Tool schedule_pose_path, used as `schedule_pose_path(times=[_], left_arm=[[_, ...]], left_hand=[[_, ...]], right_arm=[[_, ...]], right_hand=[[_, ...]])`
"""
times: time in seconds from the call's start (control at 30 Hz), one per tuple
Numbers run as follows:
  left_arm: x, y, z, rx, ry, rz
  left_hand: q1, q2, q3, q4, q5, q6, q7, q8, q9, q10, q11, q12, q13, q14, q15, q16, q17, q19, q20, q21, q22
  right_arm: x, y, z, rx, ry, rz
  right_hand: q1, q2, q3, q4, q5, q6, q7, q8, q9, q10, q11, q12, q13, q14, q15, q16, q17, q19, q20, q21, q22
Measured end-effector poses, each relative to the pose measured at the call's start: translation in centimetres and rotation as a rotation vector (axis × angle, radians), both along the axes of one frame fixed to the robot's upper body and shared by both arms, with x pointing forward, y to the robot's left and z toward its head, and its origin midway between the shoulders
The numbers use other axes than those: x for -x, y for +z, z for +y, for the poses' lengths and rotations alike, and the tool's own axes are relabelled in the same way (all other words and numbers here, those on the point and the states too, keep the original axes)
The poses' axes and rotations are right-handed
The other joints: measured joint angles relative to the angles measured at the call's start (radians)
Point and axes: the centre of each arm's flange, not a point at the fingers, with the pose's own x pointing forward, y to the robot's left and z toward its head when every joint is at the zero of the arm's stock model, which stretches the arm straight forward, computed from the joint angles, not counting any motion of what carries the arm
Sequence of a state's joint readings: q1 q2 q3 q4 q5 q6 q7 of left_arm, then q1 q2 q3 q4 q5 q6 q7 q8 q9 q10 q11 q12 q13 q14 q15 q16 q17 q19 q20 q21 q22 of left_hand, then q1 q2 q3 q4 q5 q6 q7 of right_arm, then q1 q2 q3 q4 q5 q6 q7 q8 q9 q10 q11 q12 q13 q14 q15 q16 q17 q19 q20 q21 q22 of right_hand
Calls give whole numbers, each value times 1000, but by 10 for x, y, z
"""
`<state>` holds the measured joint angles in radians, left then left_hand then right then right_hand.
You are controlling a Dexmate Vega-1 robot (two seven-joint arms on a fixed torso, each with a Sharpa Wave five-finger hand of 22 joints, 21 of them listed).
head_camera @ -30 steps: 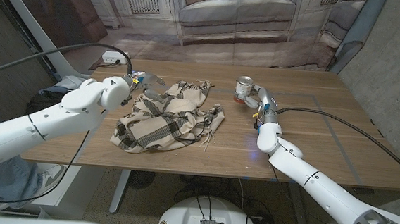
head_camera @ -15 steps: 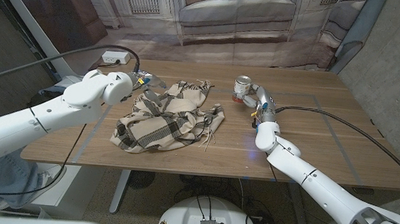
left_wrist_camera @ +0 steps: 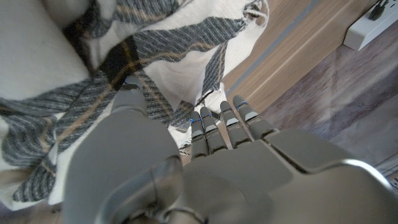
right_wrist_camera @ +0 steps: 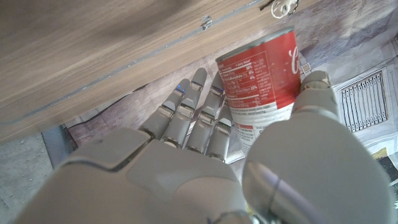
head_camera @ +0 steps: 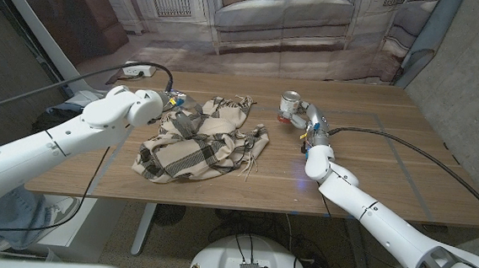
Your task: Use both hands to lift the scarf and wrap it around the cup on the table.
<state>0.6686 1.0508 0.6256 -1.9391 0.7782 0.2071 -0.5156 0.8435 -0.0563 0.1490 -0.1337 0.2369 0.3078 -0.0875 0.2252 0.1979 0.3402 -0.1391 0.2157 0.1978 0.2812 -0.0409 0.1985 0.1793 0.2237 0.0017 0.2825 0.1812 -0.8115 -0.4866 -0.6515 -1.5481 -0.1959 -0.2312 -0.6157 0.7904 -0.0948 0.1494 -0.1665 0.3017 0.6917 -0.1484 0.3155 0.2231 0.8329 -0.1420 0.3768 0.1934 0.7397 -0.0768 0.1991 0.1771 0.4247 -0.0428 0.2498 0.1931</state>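
Note:
A cream scarf with dark plaid stripes lies crumpled on the left half of the wooden table. My left hand is at its far left corner. In the left wrist view the thumb lies on the scarf and the straight fingers reach past its fringed edge, holding nothing. The cup is a red and white can held in the air above the far middle of the table. My right hand grips it. The right wrist view shows the can between my right hand's thumb and fingers.
A white power strip with a black cable lies on the table's far left corner, also visible as the power strip in the left wrist view. A black cable trails from my right arm across the table's right side.
My left hand has lowered a little at the scarf's far left corner. The right hand and can have stayed put.

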Motion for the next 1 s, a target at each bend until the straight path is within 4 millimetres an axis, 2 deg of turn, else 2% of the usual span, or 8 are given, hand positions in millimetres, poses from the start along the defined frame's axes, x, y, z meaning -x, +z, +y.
schedule_pose_path(times=[0.13, 0.2, 0.27, 0.33, 0.5, 0.6, 0.73, 1.0], left_arm=[[-9, -11, -2, 13, -10, 31], [-12, -14, -3, 20, -18, 35], [-14, -16, -4, 27, -24, 37], [-17, -19, -5, 38, -32, 31], [-21, -27, -8, 71, -52, 7], [-24, -30, -9, 99, -63, -17], [-25, -32, -9, 125, -65, -34], [-23, -26, -9, 157, -66, -76]], left_hand=[[36, 25, 3, -3, 0, 54, -6, 17, 0, 48, -7, 13, 0, 44, 0, 9, 0, 49, 9, 9, 0], [79, 50, 24, -8, 0, 114, -12, 35, 3, 101, -11, 27, 0, 98, -1, 21, 0, 103, 9, 22, 0], [138, 87, 51, -11, -5, 203, -20, 59, 6, 191, -25, 44, 4, 200, -4, 40, 3, 189, 4, 43, 0], [197, 119, 77, -15, -19, 296, -28, 90, 12, 288, -43, 57, 10, 322, -10, 59, 5, 291, -20, 73, 2], [300, 159, 125, -14, -40, 532, -16, 227, 60, 523, -61, 99, 54, 589, -54, 95, 18, 532, -70, 176, 8], [327, 158, 138, -10, -45, 598, -17, 295, 88, 625, -64, 122, 90, 714, -99, 118, 31, 636, -100, 230, 8], [332, 155, 142, -5, -48, 611, -14, 326, 102, 670, -60, 133, 114, 781, -135, 123, 37, 691, -124, 262, 6], [332, 156, 147, 6, -48, 601, -17, 327, 94, 680, -56, 136, 130, 824, -160, 127, 38, 714, -128, 278, 5]], right_arm=[[-1, 0, 0, -1, 1, 3], [-2, 0, -1, -3, 2, 7], [-2, 0, -1, -3, 2, 8], [-3, 0, -1, -3, 2, 11], [-6, 0, -2, -6, 3, 18], [-7, 0, -2, -9, 3, 20], [-8, 0, -3, -10, 5, 21], [-9, 1, -3, -9, 7, 23]], right_hand=[[0, 0, 0, 0, -8, 0, 0, -2, 0, 0, 0, -2, 0, 0, 0, 0, 0, 0, 0, 0, 0], [0, 0, 0, 0, -8, 0, 0, -2, 0, 0, 0, -3, 0, 0, 0, 0, 0, 0, 0, 0, 0], [0, 0, 0, 0, -8, 0, 0, -3, 0, 0, 0, -3, 0, 0, 0, 0, 0, 0, 0, 0, 0], [0, 0, 0, 0, -8, 0, 0, -3, 0, 0, 0, -3, 0, 0, 0, 0, 0, 0, 0, 0, 0], [0, 0, 0, 0, -9, 0, 0, -4, -2, 0, 0, -3, -1, 0, 0, 0, 0, 0, 0, 0, 0], [0, 0, 0, 0, -15, 0, 0, -5, -5, 0, 0, -3, -1, 0, 0, 0, 0, 0, 0, 0, 0], [0, 0, 0, 0, -15, 0, 0, -5, -5, 0, 0, -7, 0, 0, 0, 0, 0, 0, 0, 0, 0], [0, 0, 0, 0, -23, 0, 0, -10, -5, 1, 0, -10, -3, 0, 0, -5, 0, 0, 0, 0, 0]])
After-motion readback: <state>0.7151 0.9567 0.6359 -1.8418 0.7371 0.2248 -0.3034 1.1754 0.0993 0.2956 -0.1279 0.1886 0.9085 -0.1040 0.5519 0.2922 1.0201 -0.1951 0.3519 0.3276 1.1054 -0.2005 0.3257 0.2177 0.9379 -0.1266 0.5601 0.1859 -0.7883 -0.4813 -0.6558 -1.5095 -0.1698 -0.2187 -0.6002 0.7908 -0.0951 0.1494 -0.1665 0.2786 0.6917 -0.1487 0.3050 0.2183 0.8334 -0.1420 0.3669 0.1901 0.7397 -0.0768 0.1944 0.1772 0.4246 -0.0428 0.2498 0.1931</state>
